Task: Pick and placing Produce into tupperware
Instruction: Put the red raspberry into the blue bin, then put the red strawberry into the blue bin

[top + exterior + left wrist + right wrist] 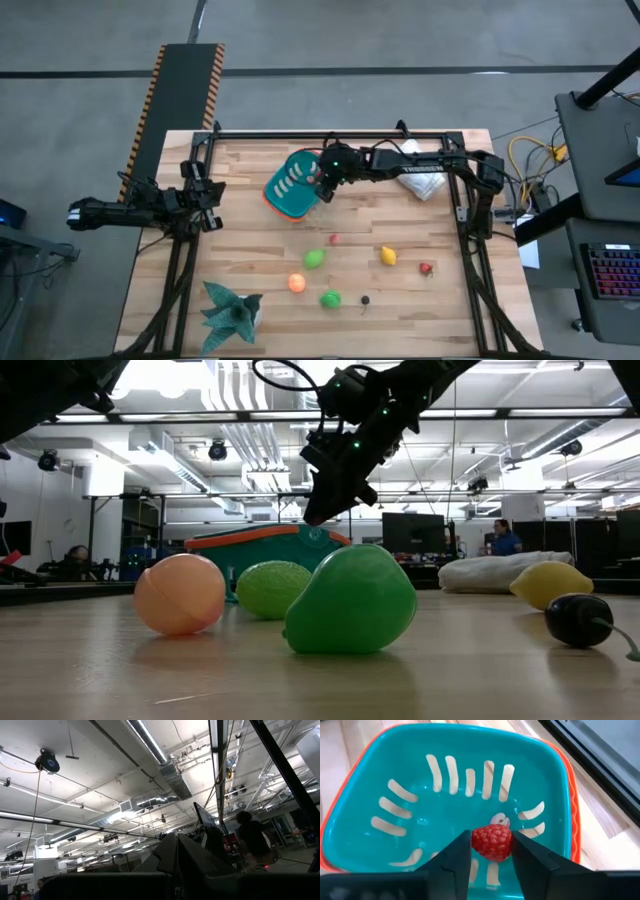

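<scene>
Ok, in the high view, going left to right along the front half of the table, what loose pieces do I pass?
Teal leafy toy → orange ball → upper green piece → lower green piece → small red piece → dark piece → yellow lemon → red piece.

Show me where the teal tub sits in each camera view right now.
High view: teal tub near the table's far edge, left of centre, under the right tool.
Low view: tub behind the green and orange toy produce, below the right tool.
Left wrist view: not in it.
Right wrist view: tub fills the frame, a red raspberry held over it.
Shared landmark: the tub's orange rim.
</scene>
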### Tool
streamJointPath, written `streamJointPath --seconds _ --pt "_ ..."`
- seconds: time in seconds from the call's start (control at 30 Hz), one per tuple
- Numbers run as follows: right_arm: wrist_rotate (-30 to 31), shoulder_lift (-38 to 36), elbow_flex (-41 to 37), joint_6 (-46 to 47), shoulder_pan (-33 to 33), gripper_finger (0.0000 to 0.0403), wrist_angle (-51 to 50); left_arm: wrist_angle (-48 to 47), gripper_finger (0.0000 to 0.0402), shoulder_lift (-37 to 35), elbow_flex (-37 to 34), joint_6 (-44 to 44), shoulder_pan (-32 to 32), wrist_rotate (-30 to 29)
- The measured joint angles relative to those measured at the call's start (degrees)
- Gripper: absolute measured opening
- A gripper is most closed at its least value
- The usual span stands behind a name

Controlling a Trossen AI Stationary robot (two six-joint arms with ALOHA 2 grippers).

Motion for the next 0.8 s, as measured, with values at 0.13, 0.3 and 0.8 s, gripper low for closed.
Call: streamJointPath --seconds 0.13,0.3,0.8 --pt "-0.02 -0.45 0.0 -0.4 0.0 0.0172 -0.43 0.01 0.0 -0.07 0.0 0.0 0.0 0.02" --pt "-0.07 -1.01 0.27 -0.96 -0.04 0.0219 -3.47 0.02 0.0 -0.07 0.0 0.0 0.0 0.22" --pt "-0.7 -28.71 -0.15 4.95 11.62 0.0221 -46.25 -0.06 0.0 0.03 0.0 0.02 0.0 0.26"
